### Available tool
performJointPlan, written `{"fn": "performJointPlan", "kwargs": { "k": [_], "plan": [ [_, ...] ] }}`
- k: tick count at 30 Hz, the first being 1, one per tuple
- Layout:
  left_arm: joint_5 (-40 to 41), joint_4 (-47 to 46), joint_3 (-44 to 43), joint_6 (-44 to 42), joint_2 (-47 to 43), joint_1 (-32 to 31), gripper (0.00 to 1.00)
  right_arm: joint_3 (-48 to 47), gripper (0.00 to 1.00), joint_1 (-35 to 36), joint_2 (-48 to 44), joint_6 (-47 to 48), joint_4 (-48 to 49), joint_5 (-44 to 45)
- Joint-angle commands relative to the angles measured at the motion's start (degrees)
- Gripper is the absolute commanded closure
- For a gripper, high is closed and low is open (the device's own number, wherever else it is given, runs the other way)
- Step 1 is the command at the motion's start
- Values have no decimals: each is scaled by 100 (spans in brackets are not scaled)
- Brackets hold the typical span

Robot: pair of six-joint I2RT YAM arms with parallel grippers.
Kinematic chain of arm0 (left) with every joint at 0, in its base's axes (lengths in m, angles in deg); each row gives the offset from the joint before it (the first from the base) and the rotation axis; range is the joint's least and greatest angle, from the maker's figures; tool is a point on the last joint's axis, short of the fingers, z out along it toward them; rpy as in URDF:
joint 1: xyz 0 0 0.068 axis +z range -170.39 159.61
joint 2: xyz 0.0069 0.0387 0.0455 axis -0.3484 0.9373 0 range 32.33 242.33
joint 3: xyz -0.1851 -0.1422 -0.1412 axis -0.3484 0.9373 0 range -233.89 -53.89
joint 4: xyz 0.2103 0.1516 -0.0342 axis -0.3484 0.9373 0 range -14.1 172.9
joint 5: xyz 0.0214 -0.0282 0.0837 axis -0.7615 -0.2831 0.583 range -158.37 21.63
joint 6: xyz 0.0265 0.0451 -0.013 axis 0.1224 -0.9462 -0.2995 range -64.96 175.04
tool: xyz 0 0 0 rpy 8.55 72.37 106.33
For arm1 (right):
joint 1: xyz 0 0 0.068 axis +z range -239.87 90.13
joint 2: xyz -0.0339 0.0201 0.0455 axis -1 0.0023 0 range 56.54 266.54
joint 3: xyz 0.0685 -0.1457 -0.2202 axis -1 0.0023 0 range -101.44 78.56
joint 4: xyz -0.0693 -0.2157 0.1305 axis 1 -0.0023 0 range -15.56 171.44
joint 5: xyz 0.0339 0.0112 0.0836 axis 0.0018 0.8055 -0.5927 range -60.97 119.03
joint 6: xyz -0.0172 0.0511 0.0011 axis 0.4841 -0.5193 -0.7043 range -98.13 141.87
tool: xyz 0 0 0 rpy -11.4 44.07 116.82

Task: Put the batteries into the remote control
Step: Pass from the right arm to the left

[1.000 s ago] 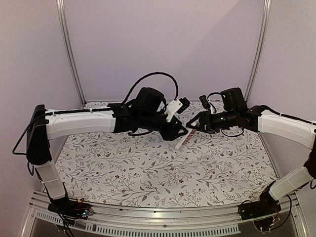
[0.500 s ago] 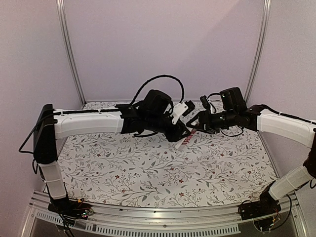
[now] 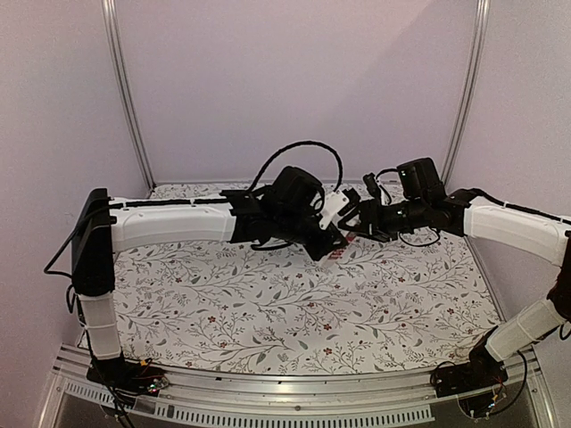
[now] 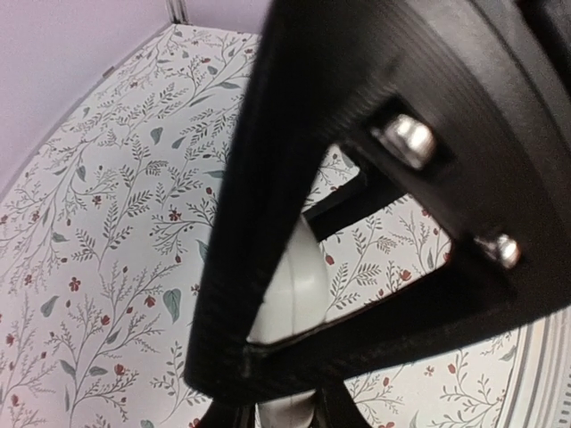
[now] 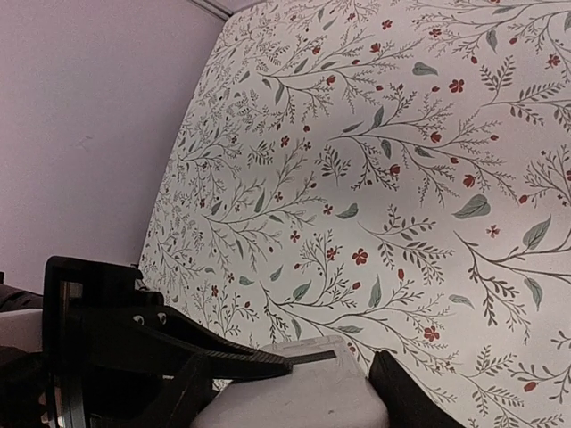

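The right gripper (image 3: 359,228) clamps its fingers (image 5: 412,394) on the white body of the remote control (image 5: 296,398), holding it well above the floral tablecloth (image 3: 268,294) at the far middle of the table. From that grip the remote's long axis slants down and toward the near-left in the overhead view, where only its lower end shows. The left gripper (image 3: 335,239) crowds in from the left, touching or nearly touching the remote, and its wrist camera sees only a pale rounded surface through one black finger (image 4: 268,223). Whether its jaws are spread or pinched on anything cannot be told. Both arms meet at the remote, the right one bearing it. The batteries are not visible in any view, and the left gripper is at the remote to take it over from the right one.
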Motion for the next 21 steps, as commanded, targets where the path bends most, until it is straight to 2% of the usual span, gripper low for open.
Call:
{"fn": "performJointPlan", "kwargs": {
  "k": [1, 4, 9, 13, 17, 21],
  "plan": [
    [87, 145, -86, 56, 90, -11, 86, -161, 78, -13, 56, -54, 11, -35],
    [-31, 28, 85, 254, 8, 36, 95, -142, 45, -29, 24, -56, -8, -15],
    [-440, -369, 655, 826, -284, 288, 100, -31, 17, -333, -142, -51, -19, 13],
    [-848, -860, 1290, 1660, -499, 637, 100, 164, 10, -617, -346, -7, -16, 17],
    [-1485, -1706, 2030, 2722, -616, 1061, 100, 342, 8, -744, -390, 109, -62, -54],
    [-1648, -2098, 2447, 3324, -588, 1324, 100, 481, 8, -749, -303, 242, -18, -273]
  ]
}}
